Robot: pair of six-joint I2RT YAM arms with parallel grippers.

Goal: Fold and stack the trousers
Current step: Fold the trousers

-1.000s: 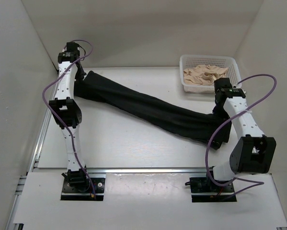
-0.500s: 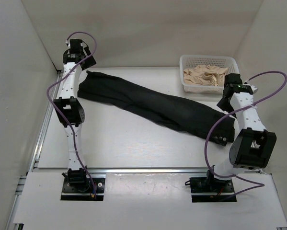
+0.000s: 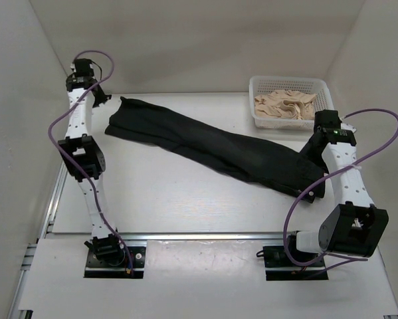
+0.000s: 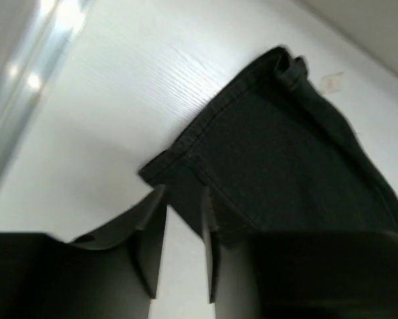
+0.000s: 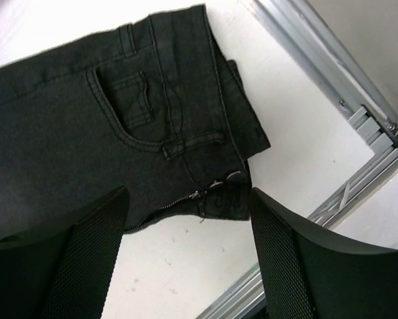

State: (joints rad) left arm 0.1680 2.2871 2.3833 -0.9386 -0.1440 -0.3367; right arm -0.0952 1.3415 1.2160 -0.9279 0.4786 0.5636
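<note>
The black trousers [image 3: 218, 143] lie flat in a diagonal band from the far left to the near right of the table. Their hem end [image 4: 285, 146] shows in the left wrist view. My left gripper [image 3: 99, 98] hovers just off that corner [image 4: 183, 194], jaws open a narrow way with only bare table between them. The waist end [image 5: 72, 113], with its pocket, open zip and metal button [image 5: 233, 176], lies below my right gripper [image 5: 189, 193]. The right gripper [image 3: 309, 151] is wide open and holds nothing.
A white basket [image 3: 288, 81] with beige cloth [image 3: 285, 105] stands at the far right, just beyond the right arm. Aluminium rails run along the table's left edge [image 4: 32, 80] and near the waist end [image 5: 358, 119]. White walls enclose three sides.
Both grippers let go of the trousers, which dropped from a stretched hold to lie flat. The left arm swung left off the hem; the right arm pulled back to the right.
</note>
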